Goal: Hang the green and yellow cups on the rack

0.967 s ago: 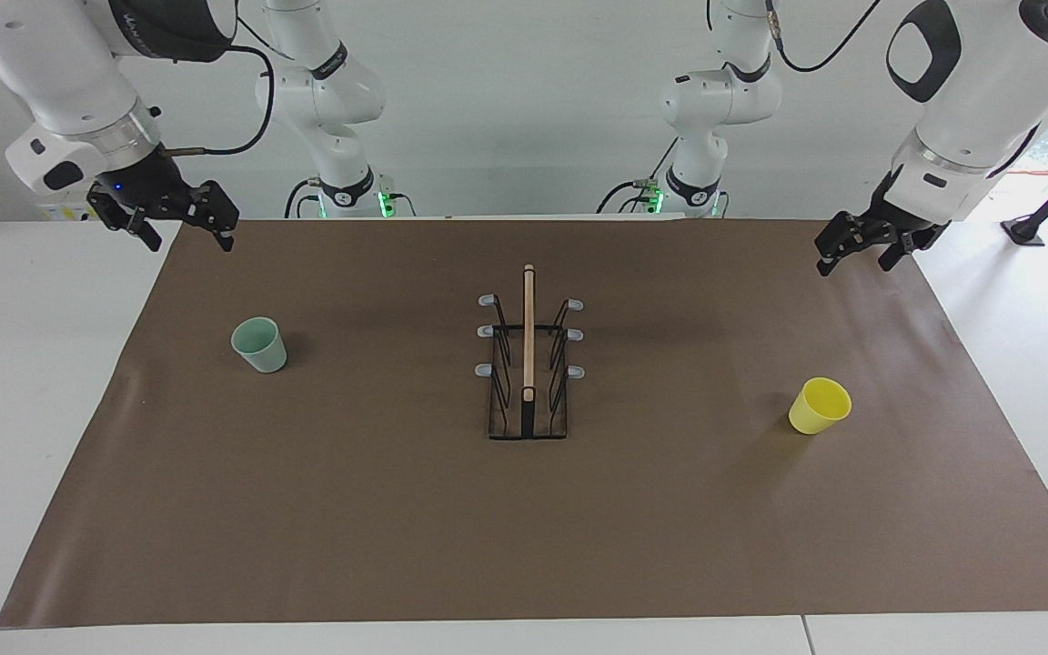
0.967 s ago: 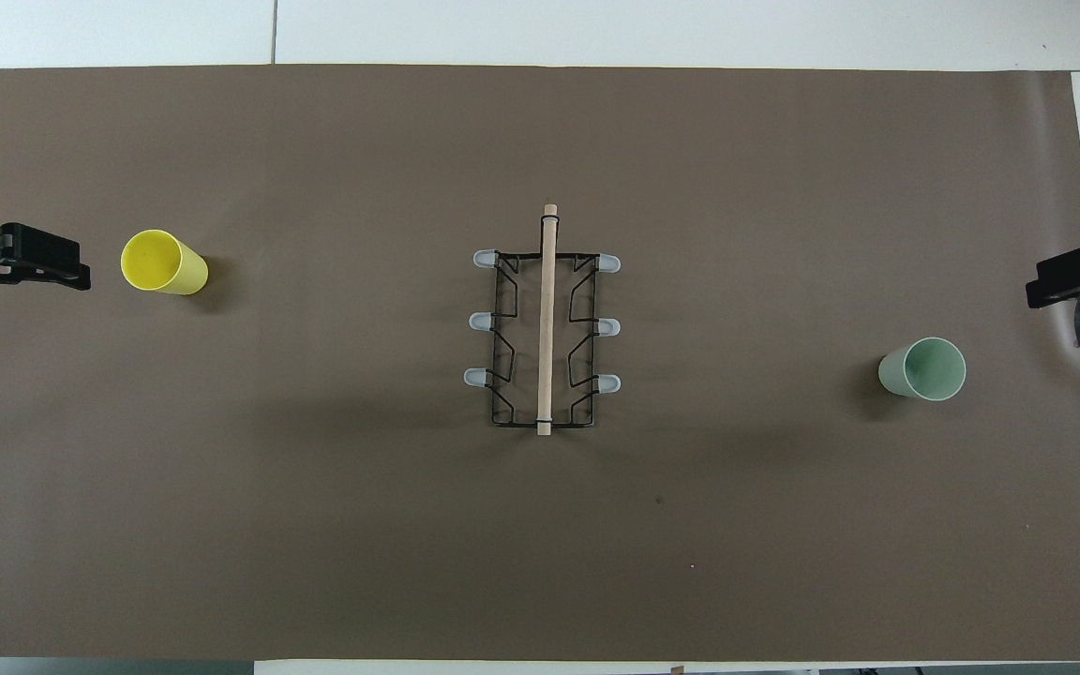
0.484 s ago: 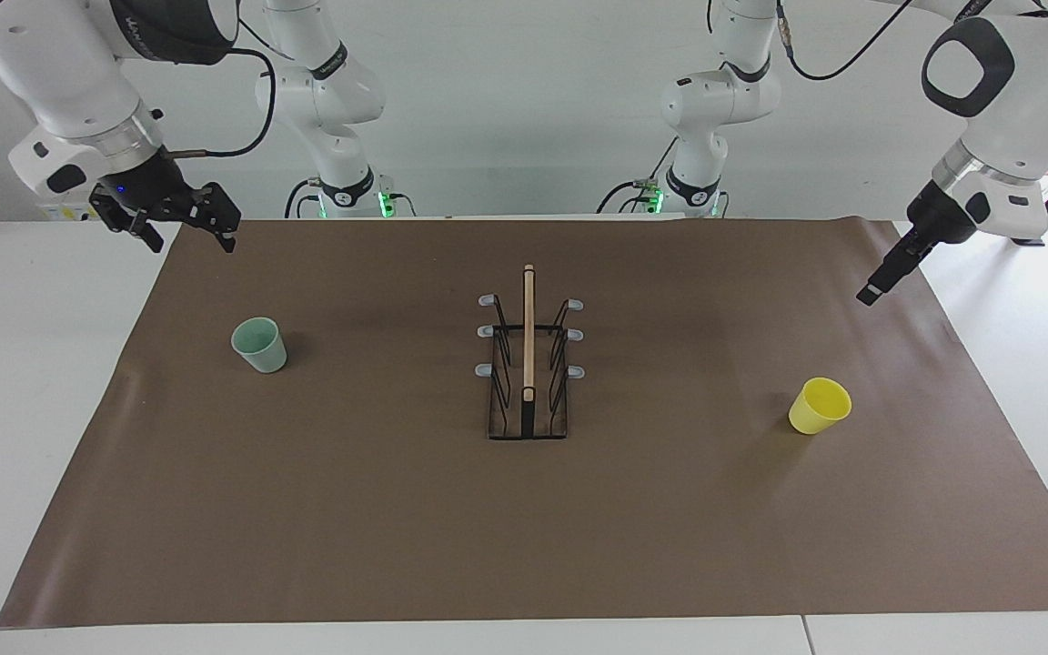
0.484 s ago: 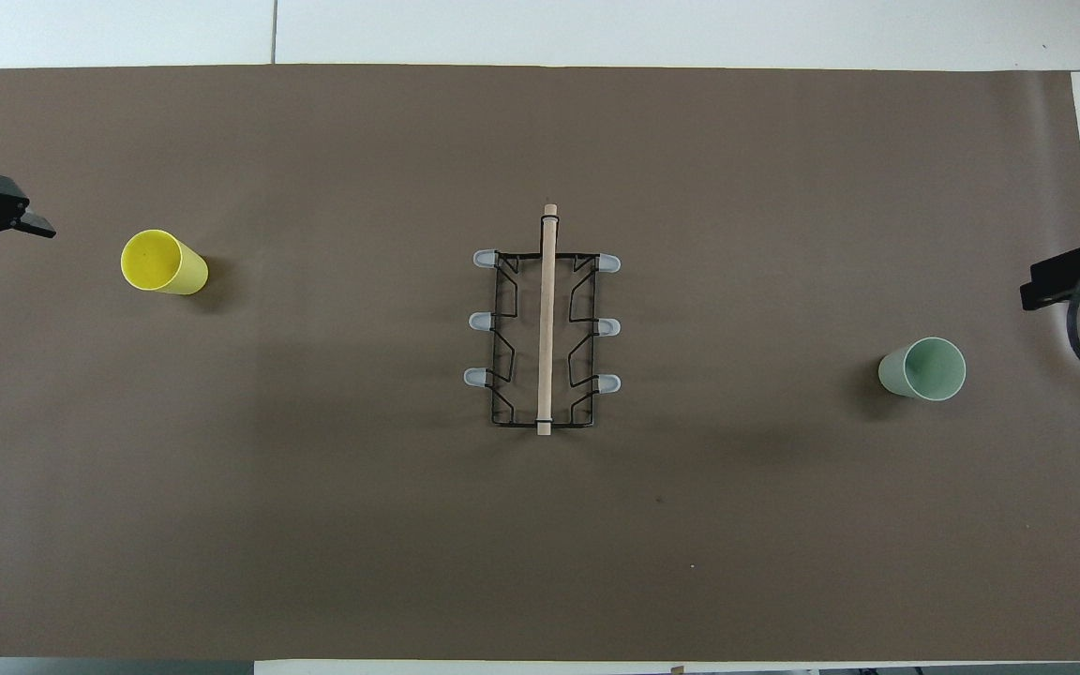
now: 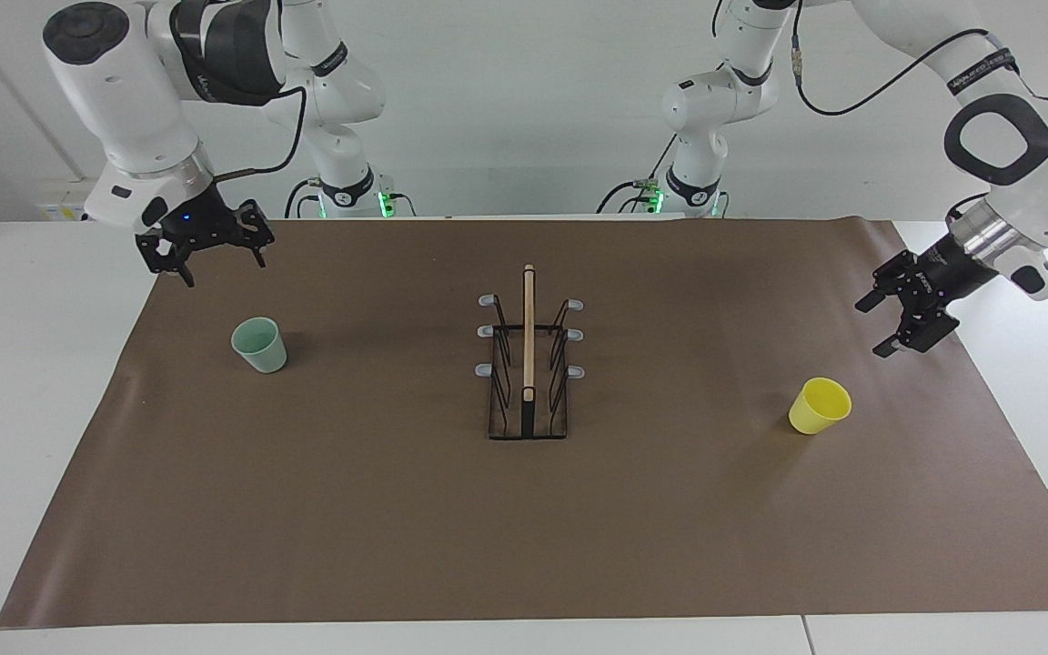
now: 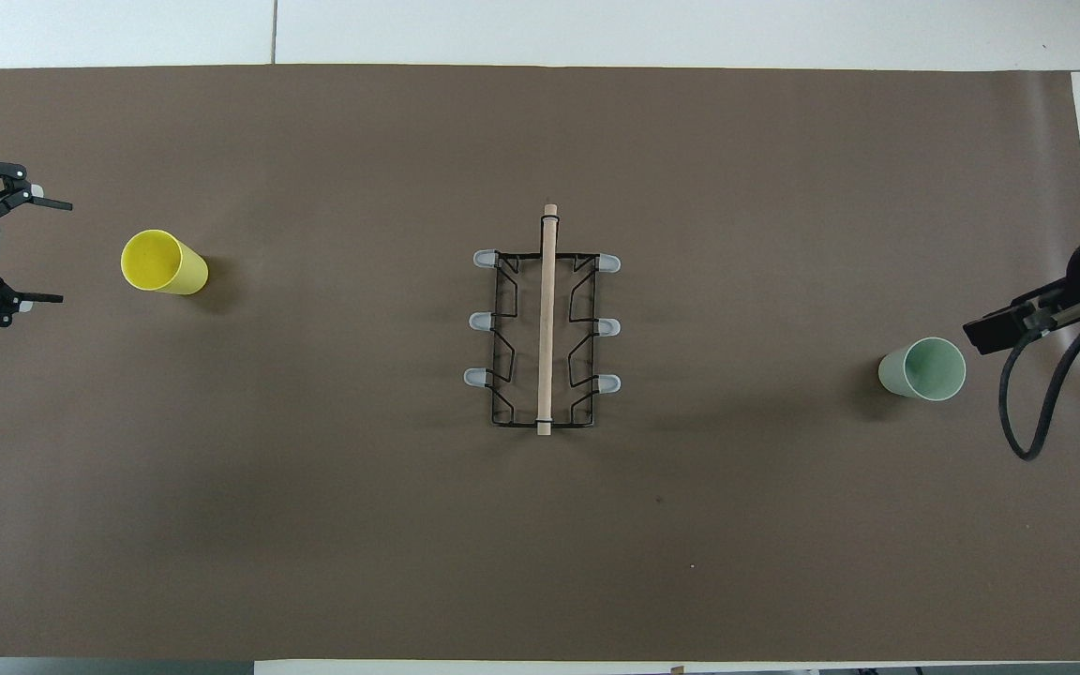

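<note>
Entry, two-arm cup-hanging set, early approach stage. Left end effector [image 5: 908, 318]: over the last second it has turned and come down from above the brown mat's [image 5: 397, 509] corner to hang just beside the yellow cup [image 5: 820, 406], at the left arm's end of the counter [image 5: 15, 382]; fingers spread wide, holding nothing. Right end effector [image 5: 206, 247]: has swung inward and rotated to point down, now over the mat near the green cup [image 5: 259, 344]; fingers likewise wide, empty. Green cup: upright on the mat toward the right arm's end, untouched. Yellow cup: upright on the mat near the left end effector, untouched. Rack [image 5: 528, 364]: at mid-mat, all six grey-tipped pegs bare. Assessment: both arms appear to be lining up for their grasps; neither cup is lifted, so hanging is entirely ahead.
</note>
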`<control>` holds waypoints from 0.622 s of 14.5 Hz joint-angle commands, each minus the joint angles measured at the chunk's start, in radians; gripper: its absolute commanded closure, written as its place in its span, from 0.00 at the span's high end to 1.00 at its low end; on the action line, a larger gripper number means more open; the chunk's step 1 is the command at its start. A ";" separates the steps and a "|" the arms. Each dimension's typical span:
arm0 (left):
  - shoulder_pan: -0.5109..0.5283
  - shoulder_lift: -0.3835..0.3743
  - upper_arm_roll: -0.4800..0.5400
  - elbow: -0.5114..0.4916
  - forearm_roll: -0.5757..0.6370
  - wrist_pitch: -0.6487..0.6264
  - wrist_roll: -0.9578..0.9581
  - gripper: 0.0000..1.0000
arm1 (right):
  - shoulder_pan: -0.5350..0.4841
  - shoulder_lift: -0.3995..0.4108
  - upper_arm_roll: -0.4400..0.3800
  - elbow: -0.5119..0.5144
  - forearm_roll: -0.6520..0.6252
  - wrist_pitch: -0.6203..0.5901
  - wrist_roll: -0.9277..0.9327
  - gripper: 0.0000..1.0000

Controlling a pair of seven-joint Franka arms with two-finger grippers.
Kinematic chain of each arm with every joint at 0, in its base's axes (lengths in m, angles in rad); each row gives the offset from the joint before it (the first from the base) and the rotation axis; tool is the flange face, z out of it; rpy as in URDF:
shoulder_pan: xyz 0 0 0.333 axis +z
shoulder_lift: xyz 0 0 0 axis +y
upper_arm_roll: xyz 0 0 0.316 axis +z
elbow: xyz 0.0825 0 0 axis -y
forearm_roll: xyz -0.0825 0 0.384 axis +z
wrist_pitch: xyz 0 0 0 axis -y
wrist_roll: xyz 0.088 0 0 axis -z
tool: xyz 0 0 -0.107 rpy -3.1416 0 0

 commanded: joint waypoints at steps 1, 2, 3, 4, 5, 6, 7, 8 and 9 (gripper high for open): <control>0.040 0.100 -0.007 0.055 -0.082 0.012 -0.103 1.00 | 0.002 -0.040 0.004 -0.047 -0.050 0.008 -0.156 1.00; 0.061 0.135 -0.007 0.061 -0.115 0.015 -0.112 1.00 | 0.011 -0.037 0.004 -0.042 -0.109 0.001 -0.195 1.00; 0.083 0.164 -0.007 0.074 -0.145 0.021 -0.115 1.00 | 0.015 -0.037 0.005 -0.038 -0.137 -0.025 -0.210 1.00; 0.100 0.202 -0.007 0.105 -0.152 0.015 -0.117 1.00 | 0.015 -0.017 0.008 -0.032 -0.138 -0.035 -0.242 1.00; 0.112 0.257 -0.007 0.154 -0.155 -0.002 -0.120 1.00 | 0.029 0.027 0.013 -0.001 -0.144 -0.067 -0.285 1.00; 0.126 0.296 -0.007 0.180 -0.158 -0.025 -0.118 1.00 | 0.054 0.073 0.025 0.043 -0.170 -0.132 -0.307 1.00; 0.137 0.319 -0.007 0.180 -0.169 -0.037 -0.115 1.00 | 0.087 0.114 0.027 0.079 -0.237 -0.168 -0.315 1.00; 0.155 0.324 -0.007 0.174 -0.169 -0.029 -0.115 1.00 | 0.118 0.139 0.028 0.088 -0.307 -0.165 -0.316 1.00; 0.161 0.324 -0.007 0.157 -0.169 -0.032 -0.111 1.00 | 0.144 0.161 0.037 0.088 -0.352 -0.150 -0.316 1.00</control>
